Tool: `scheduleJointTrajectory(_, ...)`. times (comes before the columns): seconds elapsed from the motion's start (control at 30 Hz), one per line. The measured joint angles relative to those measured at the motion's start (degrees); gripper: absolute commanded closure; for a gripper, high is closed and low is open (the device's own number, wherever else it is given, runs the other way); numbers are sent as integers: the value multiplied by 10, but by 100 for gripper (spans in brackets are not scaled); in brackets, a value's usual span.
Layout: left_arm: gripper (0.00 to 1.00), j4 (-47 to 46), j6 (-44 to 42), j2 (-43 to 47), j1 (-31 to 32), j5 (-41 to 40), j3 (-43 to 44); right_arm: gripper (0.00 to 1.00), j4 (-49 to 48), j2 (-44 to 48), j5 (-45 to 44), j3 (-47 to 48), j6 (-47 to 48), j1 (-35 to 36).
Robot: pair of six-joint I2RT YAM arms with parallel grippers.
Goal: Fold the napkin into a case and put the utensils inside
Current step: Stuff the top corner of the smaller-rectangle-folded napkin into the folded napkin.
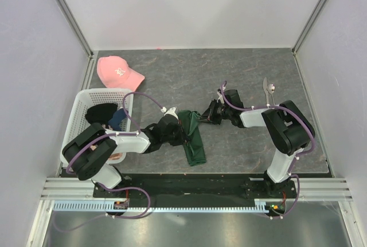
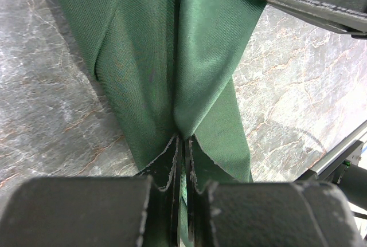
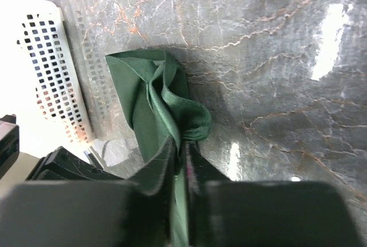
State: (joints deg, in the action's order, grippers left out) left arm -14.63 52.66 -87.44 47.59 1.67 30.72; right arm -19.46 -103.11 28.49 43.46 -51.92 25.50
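Pink cap [image 1: 119, 71] — white emblem, unreadable; green napkin [image 1: 195, 144] plain.

Three views: one overhead, two close wrist views, all meeting on the napkin [image 1: 194, 138].
The top camera looks down from above and behind the near edge and takes in the whole tabletop [image 1: 246, 69] to its far corners. The left wrist camera looks along the left gripper [image 2: 182, 142], very near the cloth, facing toward the right edge. The right wrist camera looks along the right gripper [image 3: 182, 146] toward the left edge, catching the basket [image 3: 49, 69] that the top view also shows.
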Motion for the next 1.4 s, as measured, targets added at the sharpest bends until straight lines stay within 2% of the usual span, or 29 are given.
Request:
scheduleJointTrajectory(0.1,94,0,0,0,0,0,0,100,14,2,-1,10,9,1)
scheduleJointTrajectory(0.2,75,0,0,0,0,0,0,100,17,2,1,21,12,4)
scheduleJointTrajectory(0.23,59,1,0,1,0,0,0,100,20,2,1,25,13,6)
scheduleJointTrajectory(0.27,51,4,0,4,0,0,0,100,21,2,1,27,14,8)
scheduleJointTrajectory(0.33,44,19,-4,23,0,1,1,100,28,5,-1,34,17,10)
scheduleJointTrajectory(0.43,46,85,-13,77,0,-17,7,100,40,8,-2,47,23,12)
scheduleJointTrajectory(0.5,53,140,-26,112,-4,-36,29,100,43,8,-1,55,25,13)
scheduleJointTrajectory(0.53,61,160,-34,123,-9,-45,45,100,44,8,-1,58,25,13)
scheduleJointTrajectory(0.6,64,189,-51,127,-23,-59,81,100,47,8,-1,63,27,14)
scheduleJointTrajectory(0.73,65,226,-104,88,-52,-86,155,100,55,8,-1,72,27,18)
scheduleJointTrajectory(0.9,62,268,-176,-25,-54,-125,235,100,65,5,1,85,29,26)
scheduleJointTrajectory(1.13,55,296,-235,-102,-54,-168,272,100,66,-9,2,93,28,35)
scheduleJointTrajectory(1.4,57,297,-269,-125,-54,-210,294,100,66,-20,2,95,26,38)
